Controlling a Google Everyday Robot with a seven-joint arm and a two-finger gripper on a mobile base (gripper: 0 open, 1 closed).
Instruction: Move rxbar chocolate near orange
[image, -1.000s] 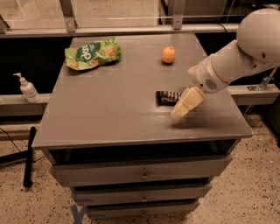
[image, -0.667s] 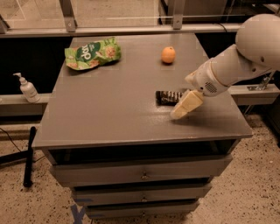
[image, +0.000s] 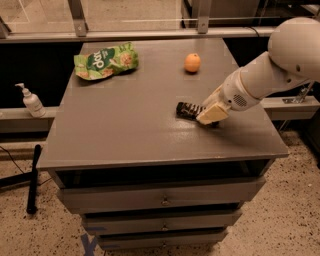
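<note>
The rxbar chocolate (image: 187, 110) is a flat black wrapper lying on the grey tabletop (image: 130, 120), right of centre. Most of it shows; only its right end is hidden under the gripper. The gripper (image: 212, 114) sits low on the bar's right end, its cream-coloured fingers pointing down-left from the white arm that comes in from the right. The orange (image: 192, 63) sits on the far part of the table, apart from the bar and behind it.
A green crinkly snack bag (image: 105, 61) lies at the far left of the table. A white pump bottle (image: 32, 101) stands on a ledge left of the table. Drawers are below the tabletop. The table's right edge is close to the gripper.
The gripper has dropped slightly and shifted toward the bar's right end. The bar has turned slightly; the orange and bag have not moved.
</note>
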